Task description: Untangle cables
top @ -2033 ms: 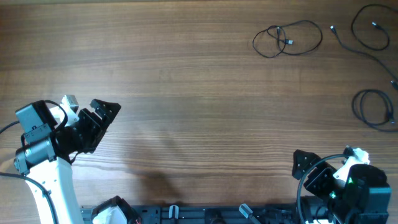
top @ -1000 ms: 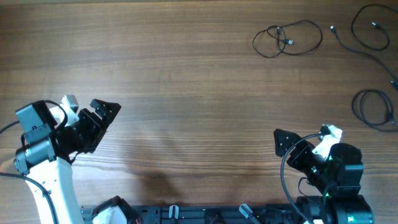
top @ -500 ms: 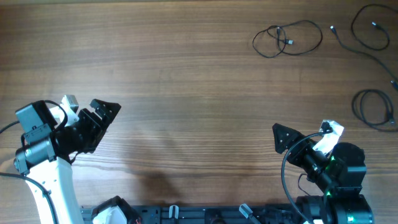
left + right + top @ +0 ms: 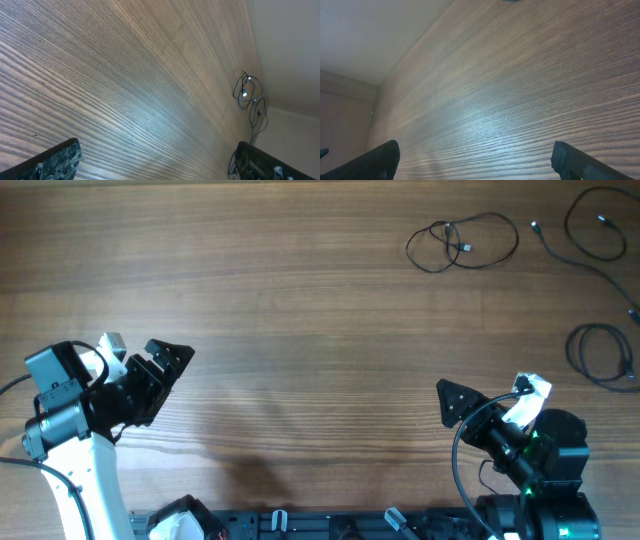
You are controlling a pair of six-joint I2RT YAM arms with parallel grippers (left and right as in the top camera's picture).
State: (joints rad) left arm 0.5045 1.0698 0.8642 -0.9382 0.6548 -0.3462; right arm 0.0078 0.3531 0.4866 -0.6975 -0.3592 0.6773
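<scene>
The wood table [image 4: 300,300] fills the overhead view. The left arm [image 4: 60,430] stands at its near left edge and the right arm [image 4: 545,470] at its near right edge.

The left gripper [image 4: 168,375] points toward the far right of the table. Its jaws are spread wide and hold nothing; its wrist view shows only bare wood between the two fingers [image 4: 55,160]. The right gripper [image 4: 452,404] points left and away from its base. It is also spread wide and empty, with bare wood between its fingertips in its own wrist view.

The cables [image 4: 465,248] all lie loose on the far right part of the table, and neither gripper touches them. A tangle [image 4: 447,232] of thin black loops with a small plug sits on the far side, right of centre. It lies almost straight beyond the right gripper and well apart from it. A second cable [image 4: 603,220] loops in the far right corner and trails down along the right edge. A coil [image 4: 572,350] lies by the right edge. It is the nearest of the three to the right gripper, beyond it and to its right, but clearly apart.

From the left gripper, all three lie well apart, diagonally across the table. In its wrist view they show small at the far end, above the right finger.
</scene>
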